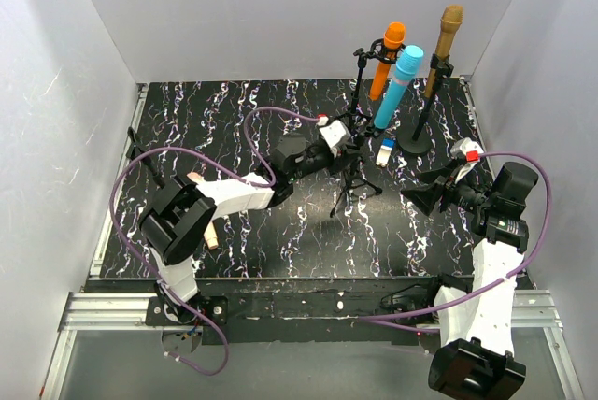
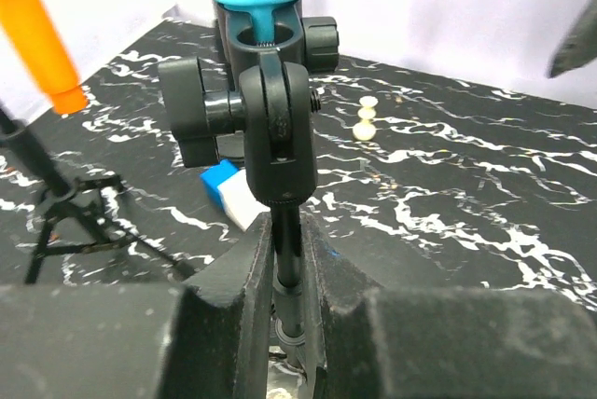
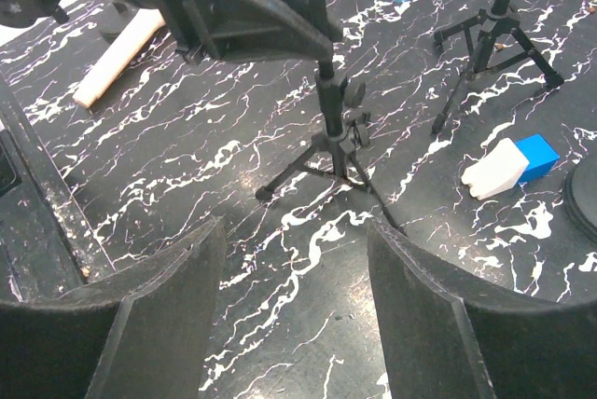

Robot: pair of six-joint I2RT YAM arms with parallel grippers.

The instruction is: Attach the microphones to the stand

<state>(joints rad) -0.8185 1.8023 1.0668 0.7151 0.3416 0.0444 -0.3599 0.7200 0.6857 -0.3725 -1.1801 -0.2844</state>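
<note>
Overhead and wrist views of a black marbled tabletop with three stands at its far right. The left pincer is pressed together on the thin upright pole of the central tripod stand, below the stand's clip. That clip carries the light blue microphone, which tilts up and to the right. Just behind it, the orange microphone sits tilted in the clip of a second tripod stand. The gold-bronze microphone stands further right on a round-base stand. The pale pink-beige microphone lies flat on the tabletop at the left, partly under the left arm, well apart from all the stands. A blue-and-white block rests between the central tripod and the round base. The right pincer is spread and holds nothing, hovering near the tripod's feet on the right side
</note>
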